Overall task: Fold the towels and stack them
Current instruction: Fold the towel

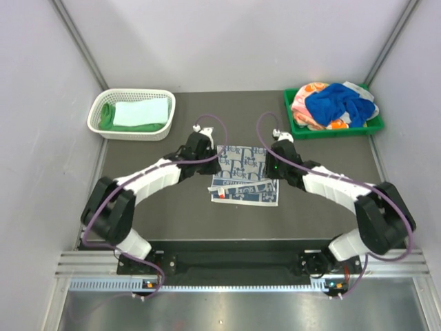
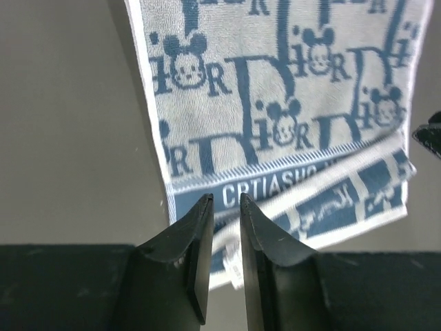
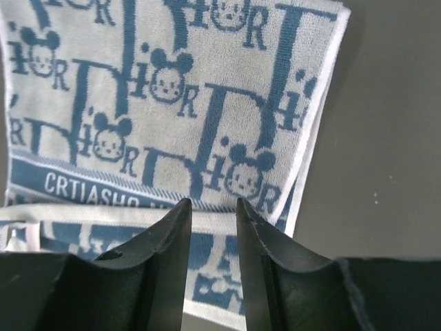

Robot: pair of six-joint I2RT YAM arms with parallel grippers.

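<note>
We count one printed towel, half-folded, mid table. Two hands at its side edges, left hand and right hand, both with fingers parted. Two more, green towel and mint towel, in one white basket. Towel heap in one green tray, count unclear.

A dark table bears a printed towel, white basket, green tray.

Cropped and covered
Printed towel runs off both wrist views at 12 o'clock; at 10 o'clock overhead, green towel lies mostly under mint towel.
</note>
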